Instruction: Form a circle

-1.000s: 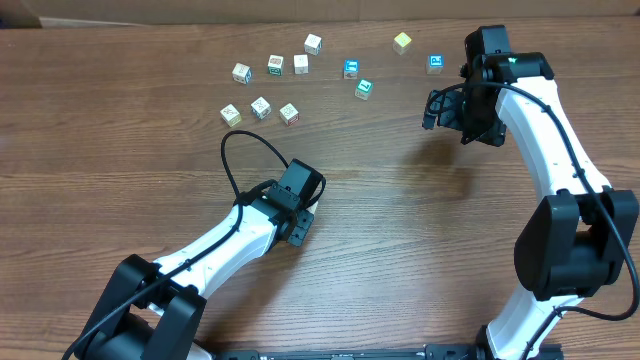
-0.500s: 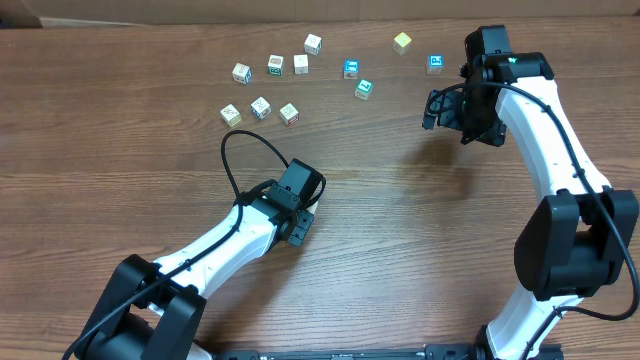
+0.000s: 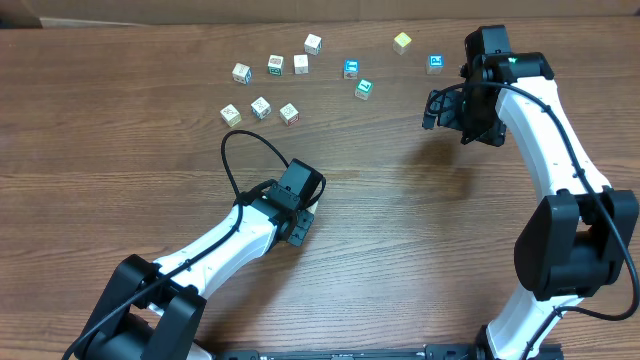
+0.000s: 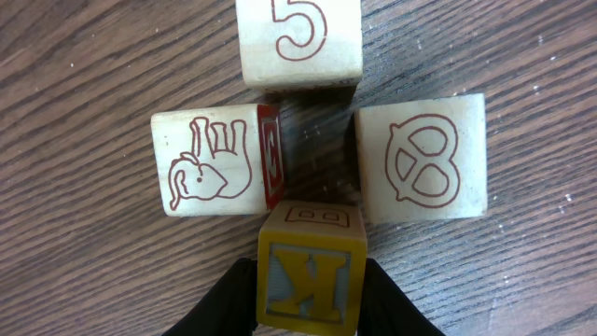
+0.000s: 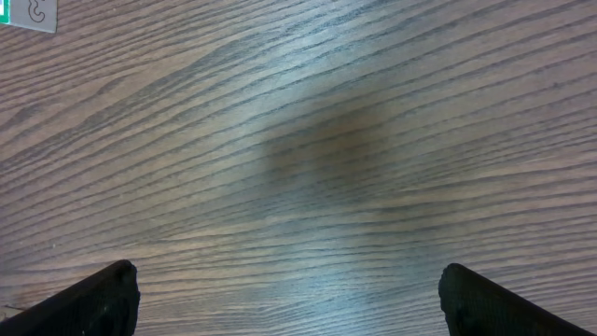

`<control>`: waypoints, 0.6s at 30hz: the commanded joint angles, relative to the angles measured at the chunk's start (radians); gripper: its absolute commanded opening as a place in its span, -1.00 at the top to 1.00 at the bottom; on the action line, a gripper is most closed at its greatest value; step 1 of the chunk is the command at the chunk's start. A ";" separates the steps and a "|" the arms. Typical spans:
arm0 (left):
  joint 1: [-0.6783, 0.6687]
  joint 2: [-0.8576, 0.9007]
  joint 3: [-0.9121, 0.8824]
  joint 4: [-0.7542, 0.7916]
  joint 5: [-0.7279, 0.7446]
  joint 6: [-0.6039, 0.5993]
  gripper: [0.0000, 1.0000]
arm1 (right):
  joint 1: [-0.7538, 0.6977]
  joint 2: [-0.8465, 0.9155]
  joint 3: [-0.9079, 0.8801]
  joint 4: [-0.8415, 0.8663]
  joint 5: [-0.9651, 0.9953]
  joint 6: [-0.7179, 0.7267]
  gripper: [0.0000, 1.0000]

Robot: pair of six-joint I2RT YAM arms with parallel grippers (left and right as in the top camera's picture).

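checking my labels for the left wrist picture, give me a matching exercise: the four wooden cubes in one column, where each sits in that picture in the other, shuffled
Things:
1. pale wooden cube with a red 5
2. pale wooden cube with a red elephant outline
3. pale wooden cube with a red pretzel outline
4. yellow wooden cube with a letter K

Places in the left wrist view:
a. right side
b. bottom, between the jaws of the left gripper
c. top, cut by the picture's edge
d. left side

Pairs: 1-c, 2-d, 3-a, 4-b
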 commanded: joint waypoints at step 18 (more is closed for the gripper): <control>-0.001 0.006 -0.004 0.005 -0.002 0.027 0.38 | -0.005 -0.019 0.011 0.002 0.001 0.004 -1.00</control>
